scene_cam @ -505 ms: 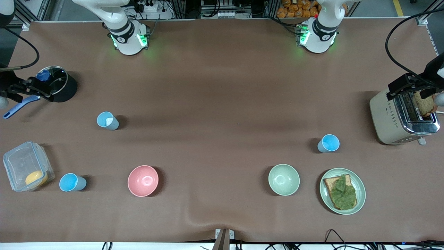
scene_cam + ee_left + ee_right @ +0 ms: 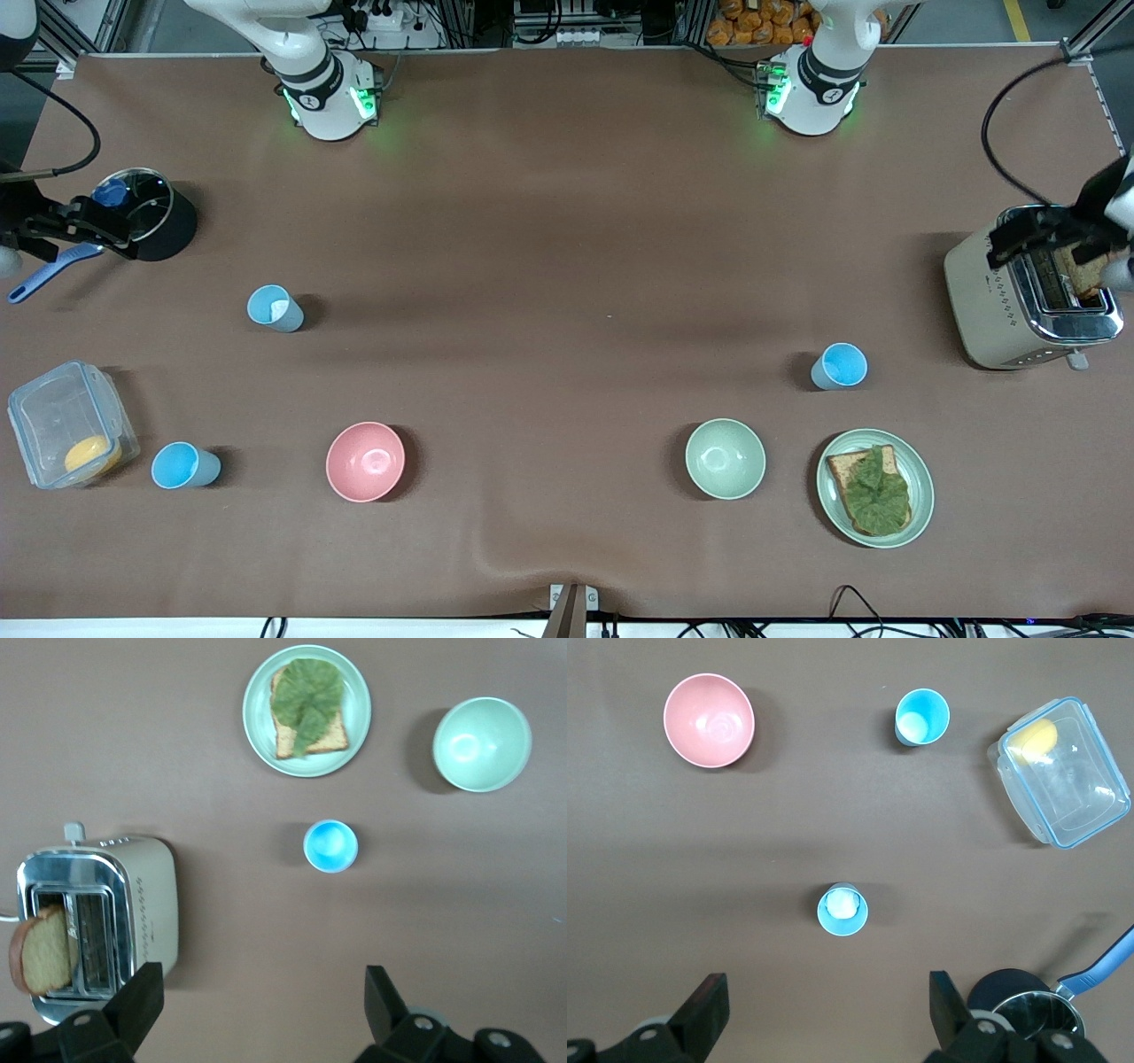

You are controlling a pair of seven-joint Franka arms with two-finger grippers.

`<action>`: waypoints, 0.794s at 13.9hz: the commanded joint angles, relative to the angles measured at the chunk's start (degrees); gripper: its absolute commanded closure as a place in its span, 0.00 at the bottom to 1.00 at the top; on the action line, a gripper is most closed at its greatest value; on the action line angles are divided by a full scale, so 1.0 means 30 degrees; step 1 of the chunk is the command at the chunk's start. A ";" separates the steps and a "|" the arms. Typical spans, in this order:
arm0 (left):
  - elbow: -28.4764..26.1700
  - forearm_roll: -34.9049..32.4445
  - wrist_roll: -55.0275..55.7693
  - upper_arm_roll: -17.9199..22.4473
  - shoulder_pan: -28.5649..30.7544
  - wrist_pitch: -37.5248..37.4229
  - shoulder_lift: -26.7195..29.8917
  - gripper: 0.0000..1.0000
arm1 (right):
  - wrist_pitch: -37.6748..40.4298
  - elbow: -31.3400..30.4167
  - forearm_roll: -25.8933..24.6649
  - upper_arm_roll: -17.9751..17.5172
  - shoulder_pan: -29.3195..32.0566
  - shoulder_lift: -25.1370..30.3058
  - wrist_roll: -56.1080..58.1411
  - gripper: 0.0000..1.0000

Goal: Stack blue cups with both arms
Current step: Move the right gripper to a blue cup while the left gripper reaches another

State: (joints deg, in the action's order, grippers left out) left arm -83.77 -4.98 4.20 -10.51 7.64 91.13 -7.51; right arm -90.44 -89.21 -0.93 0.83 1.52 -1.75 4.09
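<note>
Three blue cups stand upright and apart. A pale grey-blue cup (image 2: pixel 275 308) with a whitish inside stands toward the right arm's end, also in the right wrist view (image 2: pixel 842 909). A sky-blue cup (image 2: pixel 184 466) stands nearer the camera, beside the clear box (image 2: pixel 922 716). Another sky-blue cup (image 2: pixel 839 366) stands toward the left arm's end (image 2: pixel 330 846). My right gripper (image 2: pixel 84 230) (image 2: pixel 826 992) hangs high beside the black pot, open and empty. My left gripper (image 2: pixel 1050 232) (image 2: pixel 262 988) hangs high over the toaster's edge, open and empty.
A pink bowl (image 2: pixel 365 462) and a pale green bowl (image 2: pixel 725 458) sit near the camera. A plate (image 2: pixel 921 496) holds toast with lettuce. A toaster (image 2: pixel 983 301) holds a bread slice. A black pot (image 2: pixel 173 232) and a clear lidded box (image 2: pixel 40 416) stand at the right arm's end.
My left gripper has shifted a little down and toward the camera, over the toaster. The right arm and the cups have not moved.
</note>
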 commanded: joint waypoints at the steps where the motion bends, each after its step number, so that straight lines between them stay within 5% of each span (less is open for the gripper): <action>1: 0.0296 -0.1297 -0.0113 -0.0245 -0.0143 0.0646 -0.2208 0.00 | 0.0060 -0.0293 0.0279 0.0133 -0.0095 0.0348 0.0160 0.00; 6: -0.0083 -0.0627 0.0908 -0.0392 -0.0143 0.2284 -0.4409 0.00 | 0.0323 -0.0117 0.0221 0.0104 -0.0796 -0.0558 0.0277 0.00; 11: -0.3217 -0.0656 0.1528 -0.0568 -0.0114 0.6853 -0.4645 0.00 | 0.0413 -0.0408 0.0250 0.0104 -0.1940 -0.2754 0.0218 0.00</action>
State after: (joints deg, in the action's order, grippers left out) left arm -90.10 -6.74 7.71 -11.90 7.18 107.85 -22.32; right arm -89.02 -90.16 -0.89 0.64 -3.63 -8.14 4.53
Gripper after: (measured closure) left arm 0.000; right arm 0.000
